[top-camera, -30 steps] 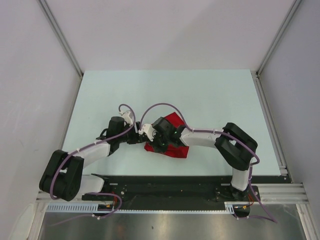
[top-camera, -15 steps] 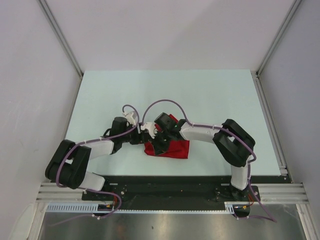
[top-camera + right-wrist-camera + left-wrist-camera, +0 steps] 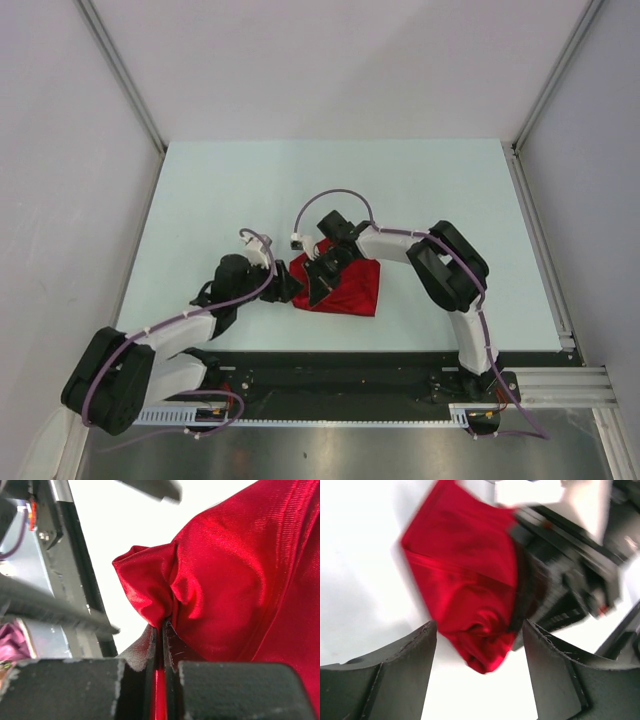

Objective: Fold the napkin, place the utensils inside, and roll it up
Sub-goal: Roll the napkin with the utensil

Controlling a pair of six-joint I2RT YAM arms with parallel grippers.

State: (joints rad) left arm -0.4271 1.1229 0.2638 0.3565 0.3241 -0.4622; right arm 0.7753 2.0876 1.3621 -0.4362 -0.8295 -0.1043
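Inside right end effector (image 3: 160, 630): napkin (image 3: 235, 570) fold.

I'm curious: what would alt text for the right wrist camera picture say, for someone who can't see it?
The right claw pinches a bunched fold of the bright red napkin between its two dark fingers, closed tight. The shiny cloth fills most of the right side of the picture, with the white table behind it.

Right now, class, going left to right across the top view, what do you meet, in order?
Left elbow → left gripper → napkin → right elbow.
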